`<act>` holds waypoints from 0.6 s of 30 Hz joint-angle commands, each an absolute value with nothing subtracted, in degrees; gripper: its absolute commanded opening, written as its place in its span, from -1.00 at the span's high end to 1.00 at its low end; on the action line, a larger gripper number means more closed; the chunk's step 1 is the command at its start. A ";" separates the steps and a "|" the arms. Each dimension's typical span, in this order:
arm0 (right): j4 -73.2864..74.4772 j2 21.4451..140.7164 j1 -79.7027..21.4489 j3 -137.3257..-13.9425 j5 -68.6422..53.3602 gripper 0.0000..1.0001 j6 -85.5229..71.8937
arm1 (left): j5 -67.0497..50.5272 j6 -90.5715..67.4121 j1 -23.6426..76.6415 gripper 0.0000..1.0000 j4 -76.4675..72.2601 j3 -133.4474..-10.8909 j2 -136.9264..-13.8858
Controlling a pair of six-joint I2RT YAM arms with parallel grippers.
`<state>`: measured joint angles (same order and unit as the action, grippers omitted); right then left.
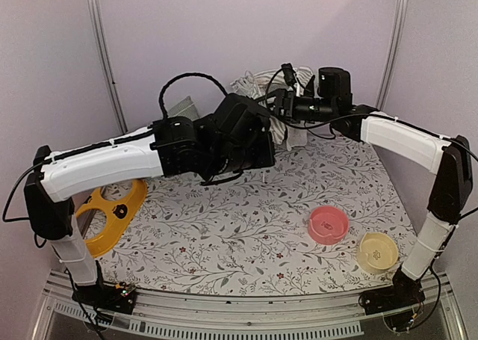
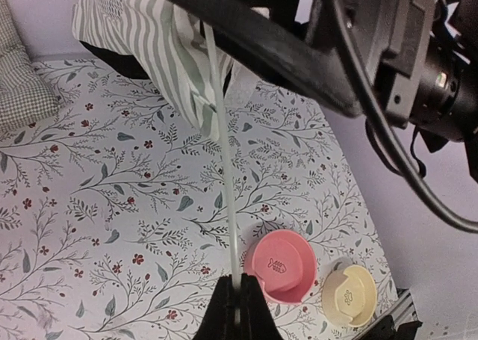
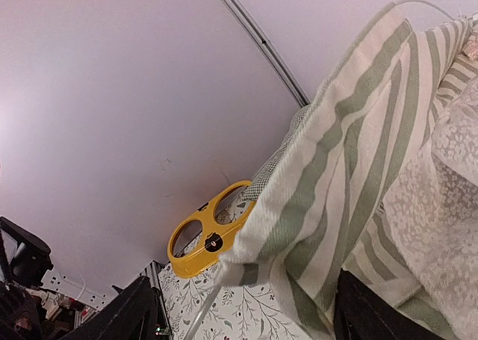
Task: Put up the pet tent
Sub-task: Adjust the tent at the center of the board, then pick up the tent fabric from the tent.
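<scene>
1. Your left gripper [image 2: 239, 289] has its jaws pressed together on the thin white pole [image 2: 228, 168], just left of the pink bowl [image 2: 282, 265].
2. The pet tent [image 2: 149, 34] is bunched beyond that bowl, at the pole's far end.
3. Your right gripper [image 3: 243, 295] has its jaws spread, with the tent's striped fabric between them.

I see plain lilac walls [image 1: 246, 26] with metal corner rails [image 1: 104, 56] beyond my fingers [image 2: 216, 317], a floral-print counter [image 1: 224, 228] beneath them, evenly lit.
</scene>
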<state>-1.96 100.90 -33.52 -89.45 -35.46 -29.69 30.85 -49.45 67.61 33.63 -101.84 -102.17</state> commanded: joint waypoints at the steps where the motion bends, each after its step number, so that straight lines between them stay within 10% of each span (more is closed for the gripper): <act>1: 3.02 95.99 -34.81 -85.25 -32.72 -0.66 -27.16 | 34.30 -47.79 63.99 1.00 29.00 -103.72 -103.82; 18: -22.86 84.06 -28.71 -62.92 -28.80 -0.73 -44.81 | 31.89 -48.48 62.13 1.00 26.95 -101.98 -103.95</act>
<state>-8.60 84.82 -30.55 -65.32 -29.26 -33.95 32.45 -49.50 64.05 29.02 -102.30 -102.89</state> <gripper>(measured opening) 0.868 0.009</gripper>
